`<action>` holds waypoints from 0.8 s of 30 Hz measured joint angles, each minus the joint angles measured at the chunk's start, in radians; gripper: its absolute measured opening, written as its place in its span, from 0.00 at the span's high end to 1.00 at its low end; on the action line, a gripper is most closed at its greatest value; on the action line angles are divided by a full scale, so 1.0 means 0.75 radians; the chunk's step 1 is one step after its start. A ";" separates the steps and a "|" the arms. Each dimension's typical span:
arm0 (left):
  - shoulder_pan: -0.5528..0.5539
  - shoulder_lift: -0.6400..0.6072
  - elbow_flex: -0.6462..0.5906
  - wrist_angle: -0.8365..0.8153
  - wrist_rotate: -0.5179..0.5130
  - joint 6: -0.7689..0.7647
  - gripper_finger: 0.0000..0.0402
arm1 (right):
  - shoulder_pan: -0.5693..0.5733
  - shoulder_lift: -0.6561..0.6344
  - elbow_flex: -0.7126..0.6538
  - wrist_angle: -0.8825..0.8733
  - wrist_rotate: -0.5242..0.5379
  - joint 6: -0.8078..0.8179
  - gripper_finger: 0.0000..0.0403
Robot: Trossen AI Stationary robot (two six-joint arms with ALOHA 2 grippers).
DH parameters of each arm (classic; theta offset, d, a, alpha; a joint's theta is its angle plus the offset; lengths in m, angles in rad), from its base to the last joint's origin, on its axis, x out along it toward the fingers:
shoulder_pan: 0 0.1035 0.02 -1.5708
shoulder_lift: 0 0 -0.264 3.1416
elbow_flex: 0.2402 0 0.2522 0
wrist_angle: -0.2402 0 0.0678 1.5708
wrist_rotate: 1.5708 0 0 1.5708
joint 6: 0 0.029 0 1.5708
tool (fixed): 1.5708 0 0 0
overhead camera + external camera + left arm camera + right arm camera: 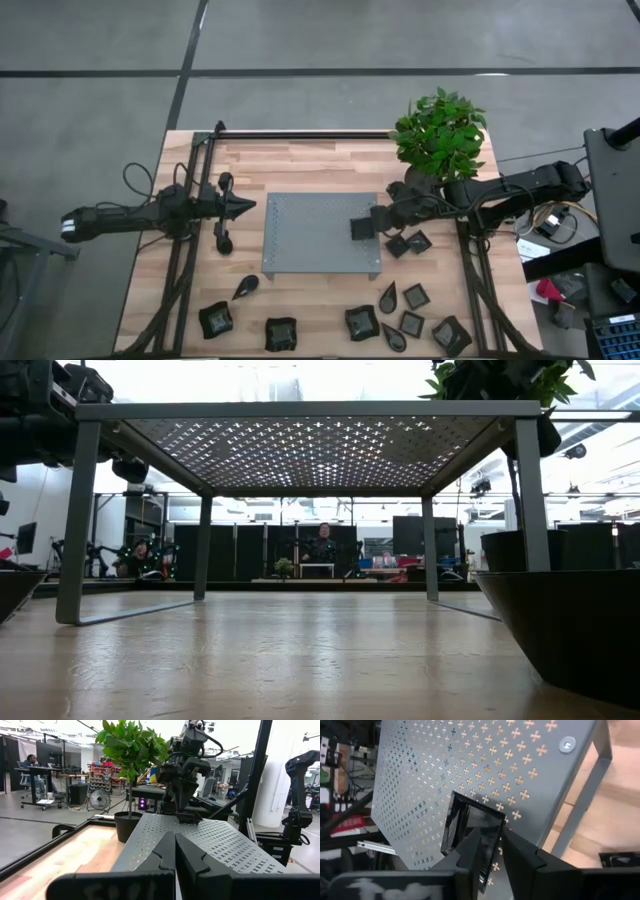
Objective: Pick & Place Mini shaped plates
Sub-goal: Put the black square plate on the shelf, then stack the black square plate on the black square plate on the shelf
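The grey perforated tray [300, 235] stands on legs mid-table. My right gripper [368, 226] reaches over the tray's right part and is opening around a small dark square plate [479, 822], which shows in the left wrist view as plate [189, 818], low over the tray top. Two more plates [408, 242] lie on the table just right of the tray. Several others, among them a teardrop plate [245, 288] and a square plate [281, 333], lie along the near edge. My left gripper [240, 207] hovers shut, left of the tray. My right gripper is parting its fingers around the square plate's rim [487, 851] on the side towards the arm, one finger [470, 847] on the dish's inner face and the other finger [522, 852] outside. It comes slanting down from the table's right. Whether the plate touches the tray, I cannot tell.
A potted green plant [438, 135] stands at the table's far right, close behind the right arm. A black frame rail [300, 133] runs along the far edge. In the low view a dark dish [570, 625] fills the right foreground. People sit in the room beyond.
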 joint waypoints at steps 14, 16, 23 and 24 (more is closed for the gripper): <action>0.000 0.000 0.000 0.000 0.000 0.000 1.00 | 0.033 -0.132 0.000 -0.157 -0.203 -0.292 0.72; 0.000 -0.001 0.000 0.000 0.000 0.000 1.00 | 0.059 -0.136 0.000 -0.257 -0.210 -0.252 0.73; 0.000 0.000 0.000 0.000 0.000 0.000 1.00 | 0.129 -0.113 -0.011 -0.585 -0.205 -0.071 0.78; 0.000 0.000 0.000 0.000 0.000 0.000 1.00 | 0.129 -0.109 -0.016 -0.617 -0.204 -0.061 0.79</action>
